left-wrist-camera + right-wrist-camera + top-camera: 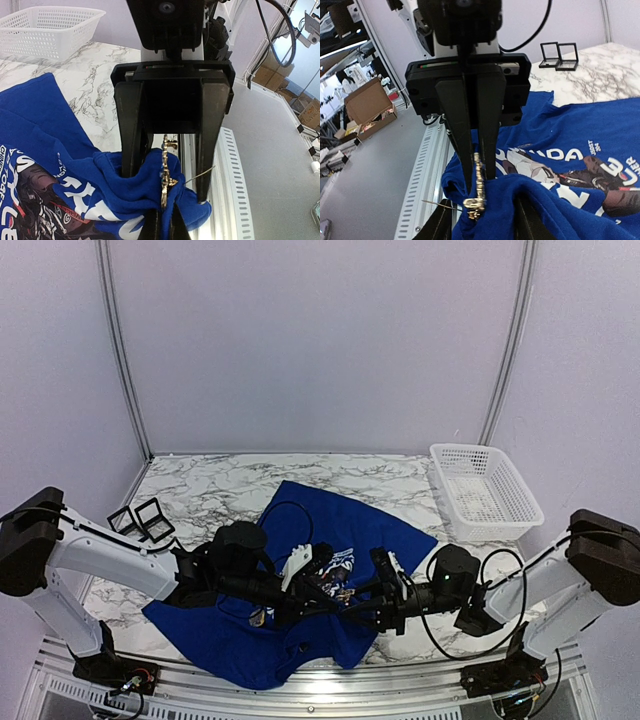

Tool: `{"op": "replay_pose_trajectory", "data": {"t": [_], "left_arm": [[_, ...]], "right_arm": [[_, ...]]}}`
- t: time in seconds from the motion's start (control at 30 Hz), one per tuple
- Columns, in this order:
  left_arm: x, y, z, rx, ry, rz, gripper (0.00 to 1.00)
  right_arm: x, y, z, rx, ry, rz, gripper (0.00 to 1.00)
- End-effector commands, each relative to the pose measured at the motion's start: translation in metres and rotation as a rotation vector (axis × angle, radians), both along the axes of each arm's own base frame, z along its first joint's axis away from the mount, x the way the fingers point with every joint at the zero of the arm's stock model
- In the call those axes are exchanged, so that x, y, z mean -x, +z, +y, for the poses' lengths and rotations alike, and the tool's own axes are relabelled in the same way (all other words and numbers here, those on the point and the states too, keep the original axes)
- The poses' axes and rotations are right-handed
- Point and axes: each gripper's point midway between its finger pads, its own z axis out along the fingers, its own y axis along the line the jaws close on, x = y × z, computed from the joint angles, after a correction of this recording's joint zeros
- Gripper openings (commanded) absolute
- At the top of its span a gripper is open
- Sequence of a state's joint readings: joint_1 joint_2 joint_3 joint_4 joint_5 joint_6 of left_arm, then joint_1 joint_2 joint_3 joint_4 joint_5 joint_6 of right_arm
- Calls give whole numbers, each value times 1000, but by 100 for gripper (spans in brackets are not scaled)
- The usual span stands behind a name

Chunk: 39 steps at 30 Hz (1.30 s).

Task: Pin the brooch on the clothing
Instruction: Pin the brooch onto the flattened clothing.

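Note:
The royal-blue clothing lies rumpled on the marble table, and a fold of it is lifted between the two arms. A gold brooch stands edge-on against that fold, its thin pin needle sticking out sideways. My left gripper is shut on the brooch, with the cloth fold pinched in as well. My right gripper faces it head-on and is open, its fingers straddling the fold and the brooch. One finger touches the cloth near the needle.
A white mesh basket sits at the back right of the table. Two small black-framed boxes stand at the left. A slotted aluminium rail runs along the near edge, just below the lifted fold.

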<state>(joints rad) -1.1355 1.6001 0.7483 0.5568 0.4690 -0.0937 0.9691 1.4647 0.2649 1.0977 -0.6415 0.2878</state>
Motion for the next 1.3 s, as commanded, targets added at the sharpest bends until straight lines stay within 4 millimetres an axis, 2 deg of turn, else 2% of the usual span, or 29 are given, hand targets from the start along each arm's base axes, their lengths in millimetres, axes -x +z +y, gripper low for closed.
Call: {"op": "replay_pose_trajectory", "data": {"t": [0.0,0.1,0.23,0.43,0.63,0.87,1.0,1.17,1.27], "left_arm": [[-1,25,-2,76,2,-35,0],[0,23,-2,72,-1,-31,0],[0,23,-2,71,0,-37,0],[1,22,-2,69,5,-56,0],[2,20,-4,61,17,-92,0],[0,19,-1,56,27,-113,0],[1,17,-1,52,22,-106,0],[2,13,-2,46,20,-97,0],[4,12,-3,44,5,-86,0]], "right_arm": [[-3,1,4,-11,-17,-34,33],[-3,9,6,-42,-14,-24,33],[-5,10,7,-48,-18,-7,31],[-9,16,-1,-108,-15,64,22],[-12,23,1,-163,14,154,22],[-17,29,-8,-261,20,263,19],[-19,31,-6,-273,19,269,16],[-20,32,-6,-272,14,260,6],[-18,32,-4,-267,27,259,8]]}}
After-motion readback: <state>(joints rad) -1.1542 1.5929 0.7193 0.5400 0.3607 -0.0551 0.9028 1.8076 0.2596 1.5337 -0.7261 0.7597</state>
